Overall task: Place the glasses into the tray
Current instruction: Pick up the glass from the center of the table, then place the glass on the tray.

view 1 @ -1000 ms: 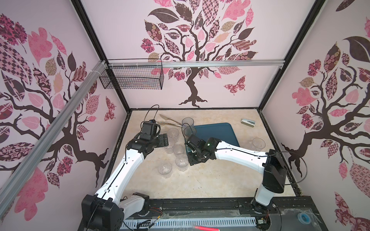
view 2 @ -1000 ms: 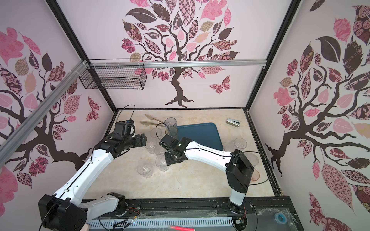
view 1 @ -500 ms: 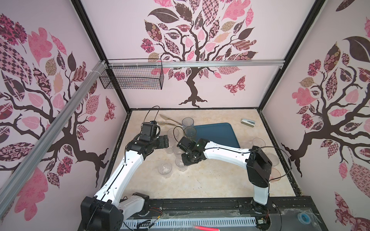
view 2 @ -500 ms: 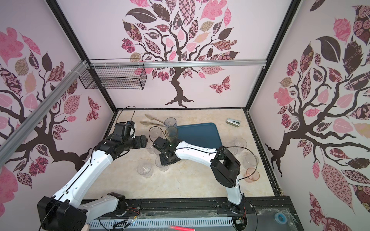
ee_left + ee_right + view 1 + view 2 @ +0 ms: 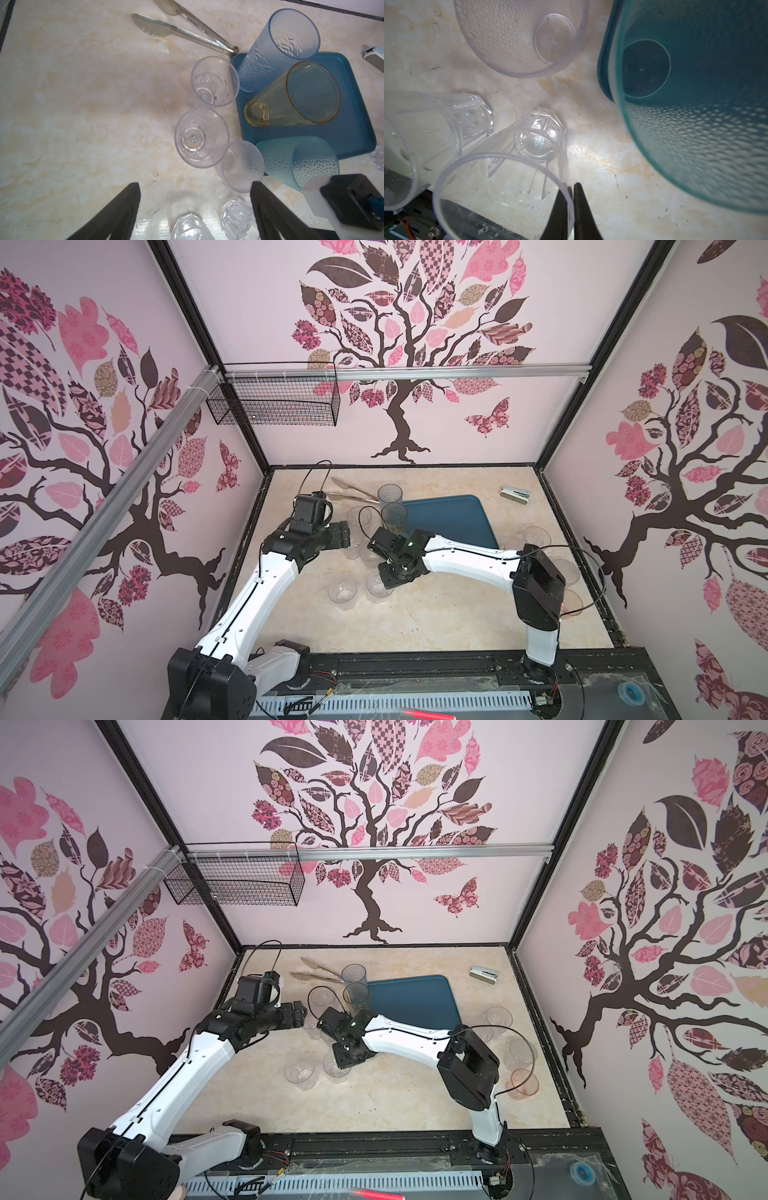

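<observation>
Glass (image 5: pixel 537 143) rim wall pinched between right gripper (image 5: pixel 572 186) jaws, one inside, one outside. Probably light, stiff, slippery plastic. Left gripper (image 5: pixel 195 184) wide, empty.

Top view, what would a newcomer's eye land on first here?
The pink-and-brown tree mural covering the walls grabs attention first. Mid-table, glasses crowd beside the tray. There the right hand is shut on a clear glass at its rim, and the left hand hangs open above others.
</observation>
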`<control>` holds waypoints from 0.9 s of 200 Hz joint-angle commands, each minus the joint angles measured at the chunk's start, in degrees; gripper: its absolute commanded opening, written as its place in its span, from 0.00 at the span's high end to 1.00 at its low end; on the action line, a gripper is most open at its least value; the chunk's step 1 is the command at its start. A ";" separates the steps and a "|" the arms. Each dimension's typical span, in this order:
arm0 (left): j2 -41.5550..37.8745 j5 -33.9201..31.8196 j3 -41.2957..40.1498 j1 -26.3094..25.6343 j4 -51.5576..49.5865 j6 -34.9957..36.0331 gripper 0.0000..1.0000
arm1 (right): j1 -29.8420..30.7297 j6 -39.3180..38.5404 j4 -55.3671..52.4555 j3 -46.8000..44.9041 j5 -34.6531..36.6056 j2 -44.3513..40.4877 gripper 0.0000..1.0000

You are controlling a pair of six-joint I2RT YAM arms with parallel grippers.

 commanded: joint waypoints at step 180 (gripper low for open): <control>5.37 0.12 3.59 -10.24 8.79 3.02 0.14 | -27.10 -12.58 -7.18 5.33 11.05 -6.63 1.00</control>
